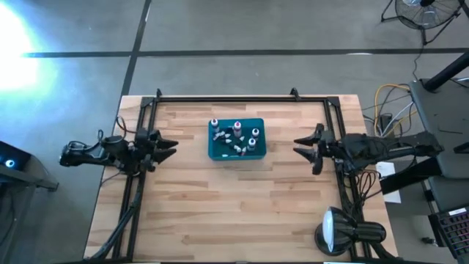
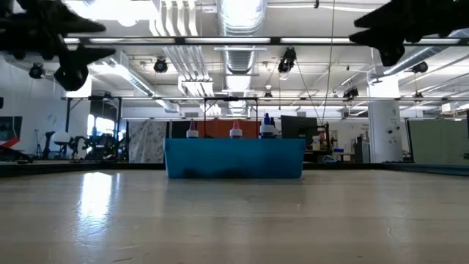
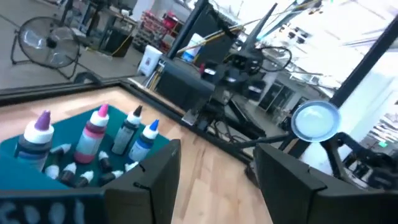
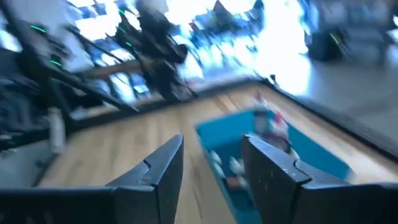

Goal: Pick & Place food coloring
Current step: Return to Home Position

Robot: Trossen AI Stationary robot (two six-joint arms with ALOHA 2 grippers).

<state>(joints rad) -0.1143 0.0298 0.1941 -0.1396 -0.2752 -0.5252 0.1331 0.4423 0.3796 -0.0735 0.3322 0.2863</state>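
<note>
Lamp [image 1: 335, 230] at lower right of the table [image 1: 220, 213], 1 only. Mid-frame, 2 grippers, both up off the wood w/ fingers spread & nothing in them: left gripper [image 1: 173, 147] centre-left, right gripper [image 1: 297, 146] centre-right, each well apart from the 1 teal bin [image 1: 234, 157] at centre. Bottles [image 1: 237, 127] all in the bin: 4 upright, several more lying flat, too small to count. None on the wood. Risk, imo: an arm swinging low could clip the bin wall & topple the uprights, or the right arm could brush the lamp.
</note>
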